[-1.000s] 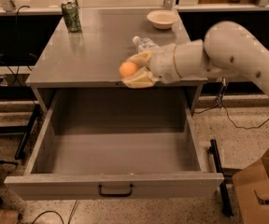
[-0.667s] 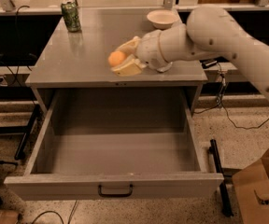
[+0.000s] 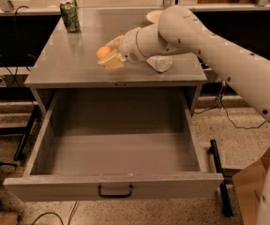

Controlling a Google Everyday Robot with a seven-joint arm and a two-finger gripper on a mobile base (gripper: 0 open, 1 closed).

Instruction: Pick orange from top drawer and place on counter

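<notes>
Claw [image 3: 109,56] gripping orange [image 3: 102,53] over counter [image 3: 69,62]; can [image 3: 70,16] back-left, maybe plastic bottle beside arm [image 3: 191,32].

I see my cream-white gripper [image 3: 106,56] over the smooth grey bench [image 3: 69,64] at ten o'clock, pale yellow jaws clasping the small bright orange sphere [image 3: 102,53]. The open drawer box [image 3: 116,149] is plain grey, its pull handle [image 3: 115,191] dark. A green patterned can [image 3: 70,16] stands at eleven o'clock.
</notes>
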